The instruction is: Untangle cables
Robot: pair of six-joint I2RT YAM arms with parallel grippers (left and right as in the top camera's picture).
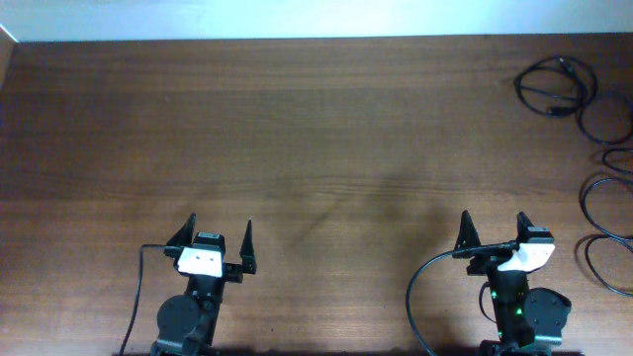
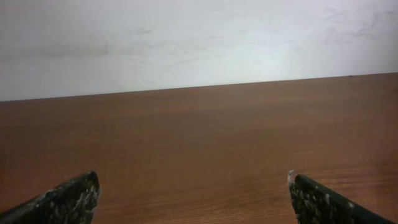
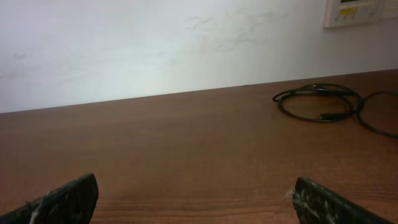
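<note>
Thin black cables lie as separate loose loops along the table's right edge: one coil at the far right, another loop beside it, and more loops nearer the front. The right wrist view shows the far coil and part of a second loop. My left gripper stands open at the front left, far from the cables, nothing between its fingers. At the front right, my right gripper is open too and empty, with the nearest loops to its right. Both wrist views show only bare wood between the fingertips.
The brown wooden table ends at a pale wall at the back. A thick black arm cable curves beside the right arm and another beside the left. A white panel hangs on the wall.
</note>
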